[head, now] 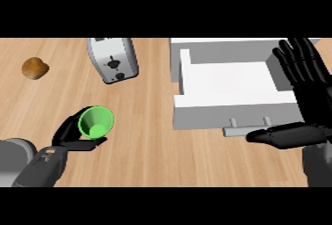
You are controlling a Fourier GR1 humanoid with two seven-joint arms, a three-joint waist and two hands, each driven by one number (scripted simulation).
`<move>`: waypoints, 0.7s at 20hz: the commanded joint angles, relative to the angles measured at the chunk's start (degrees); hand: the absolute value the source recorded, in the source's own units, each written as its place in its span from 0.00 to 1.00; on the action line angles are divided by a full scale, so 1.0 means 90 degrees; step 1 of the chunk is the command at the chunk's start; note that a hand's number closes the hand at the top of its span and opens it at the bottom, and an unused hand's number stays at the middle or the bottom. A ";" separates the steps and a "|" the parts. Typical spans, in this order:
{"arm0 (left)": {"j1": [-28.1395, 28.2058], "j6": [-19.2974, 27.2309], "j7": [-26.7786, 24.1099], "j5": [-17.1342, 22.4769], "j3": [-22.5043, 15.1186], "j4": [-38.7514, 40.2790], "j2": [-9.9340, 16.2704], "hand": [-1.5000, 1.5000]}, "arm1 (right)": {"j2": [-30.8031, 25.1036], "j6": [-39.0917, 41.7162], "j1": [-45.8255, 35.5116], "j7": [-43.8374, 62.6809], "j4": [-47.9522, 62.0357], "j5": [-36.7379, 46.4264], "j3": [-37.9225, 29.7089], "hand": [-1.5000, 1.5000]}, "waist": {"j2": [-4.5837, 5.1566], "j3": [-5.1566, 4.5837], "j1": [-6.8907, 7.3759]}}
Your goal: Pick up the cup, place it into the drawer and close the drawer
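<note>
Left of open drawer (227,83), held cup (96,122)

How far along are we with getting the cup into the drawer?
Done: the left hand is curled round the green plastic cup, which is tilted with its opening toward the view. In hand: carrying it; it is well left of the open white drawer. Left: place the cup inside, then close the drawer by its grey bar handle. The right hand is open beside the drawer.
</note>
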 commanded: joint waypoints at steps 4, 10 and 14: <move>0.0074 0.0691 -0.1570 0.0024 0.0176 -0.0399 -0.0061 1.00 | -0.0076 0.0053 -0.0019 -0.0129 -0.0011 0.0017 -0.0064 0.00 | 0.0010 -0.0003 -0.0019; 0.0245 0.0290 -0.2091 0.0424 0.0505 -0.0545 -0.0191 1.00 | -0.0066 0.0029 0.0086 -0.0009 -0.0041 -0.0008 -0.0087 0.00 | -0.0040 0.0009 0.0088; 0.0190 0.1762 -0.1841 0.1067 0.1249 -0.0683 -0.0726 1.00 | -0.0255 0.0236 0.0236 -0.0086 0.0085 -0.0185 -0.0307 0.00 | -0.0075 0.0029 0.0152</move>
